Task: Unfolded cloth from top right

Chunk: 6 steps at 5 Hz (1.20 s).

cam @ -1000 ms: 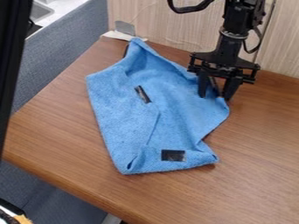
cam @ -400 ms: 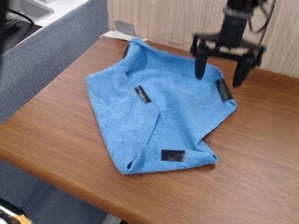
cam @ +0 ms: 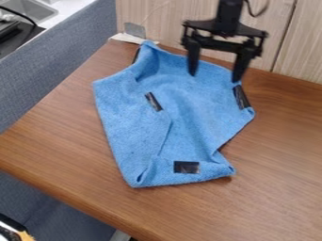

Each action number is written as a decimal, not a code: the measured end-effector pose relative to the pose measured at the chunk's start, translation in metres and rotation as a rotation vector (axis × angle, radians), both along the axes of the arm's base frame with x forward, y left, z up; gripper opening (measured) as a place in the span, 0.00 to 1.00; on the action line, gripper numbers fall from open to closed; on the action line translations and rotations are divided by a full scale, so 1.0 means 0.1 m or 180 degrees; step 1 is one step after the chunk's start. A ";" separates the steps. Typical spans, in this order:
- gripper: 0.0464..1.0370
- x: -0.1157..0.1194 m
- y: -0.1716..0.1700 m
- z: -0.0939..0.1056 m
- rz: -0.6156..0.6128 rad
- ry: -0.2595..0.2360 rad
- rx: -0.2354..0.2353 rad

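My gripper [cam: 213, 78] hangs above the upper right part of the cloth, its two fingers spread wide with nothing between them. The blue cloth [cam: 182, 108] lies wrinkled on the table, with black tape patches near its middle, at its lower edge, at its right corner and at its upper left edge. Its right corner lies flat, while its bottom edge is folded over near the lower tape patch. The gripper's fingertips overlap the cloth's top edge in view; whether they touch it I cannot tell.
The brown wooden table [cam: 277, 169] ends at a pale wood-grain wall [cam: 182, 23] behind. A small grey object [cam: 134, 30] stands at the back edge. A grey partition [cam: 50, 70] runs along the left, with a sink [cam: 28, 8] beyond.
The gripper has let go of the cloth's right corner, opened, risen and moved left. That corner now lies further out to the right, uncovering its black tape.
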<state>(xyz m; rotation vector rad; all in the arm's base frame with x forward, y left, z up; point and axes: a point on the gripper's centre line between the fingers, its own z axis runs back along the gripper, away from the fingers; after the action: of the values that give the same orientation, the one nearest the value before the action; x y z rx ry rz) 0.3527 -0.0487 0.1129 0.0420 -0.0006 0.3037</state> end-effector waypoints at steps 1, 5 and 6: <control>0.96 -0.16 0.12 0.06 -0.0030 -0.0097 0.0018; 0.96 -0.16 0.12 0.06 -0.0031 -0.0097 0.0018; 0.96 -0.16 0.13 0.06 -0.0030 -0.0092 0.0018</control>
<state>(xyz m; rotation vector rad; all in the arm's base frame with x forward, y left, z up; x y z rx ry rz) 0.3363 -0.0361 0.1187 0.0433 -0.0304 0.2948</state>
